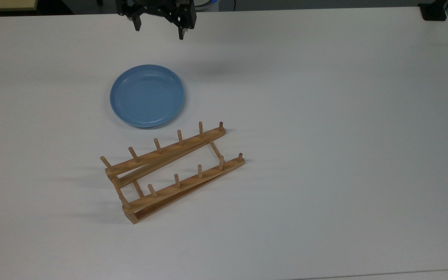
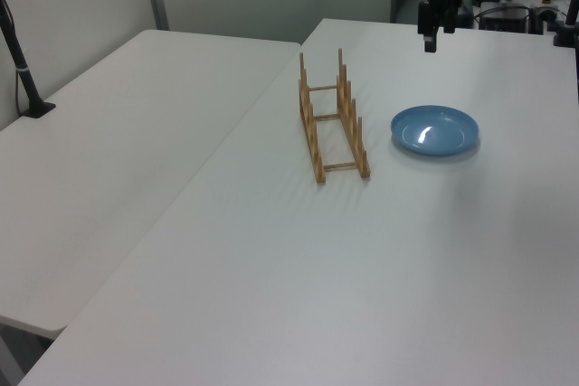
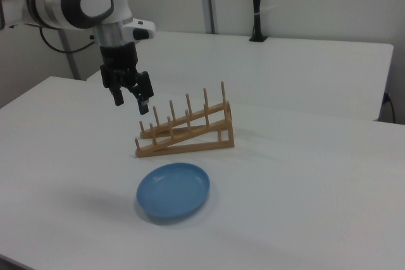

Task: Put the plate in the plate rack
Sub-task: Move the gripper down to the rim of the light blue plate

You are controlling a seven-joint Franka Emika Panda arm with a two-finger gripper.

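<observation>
Plate (image 1: 147, 96) flat on worktop (image 1: 325, 116), just beside rack (image 1: 173, 171), at the rack's 11 o'clock in the top view. Tool (image 1: 158, 30) wide, empty, above worktop at plate's 12 o'clock.

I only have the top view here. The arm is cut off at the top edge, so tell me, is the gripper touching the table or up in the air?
Observer: Up in the air. In the right view the gripper hangs well above the table, fingers open and empty.
Operator: Is the rack flat, or does one end sit higher?
Observer: The plate rack is wedge-shaped; in the right view its rails rise toward the right view's right.
Operator: And the plate?
Observer: The plate lies flat, right side up, apart from the rack.
</observation>
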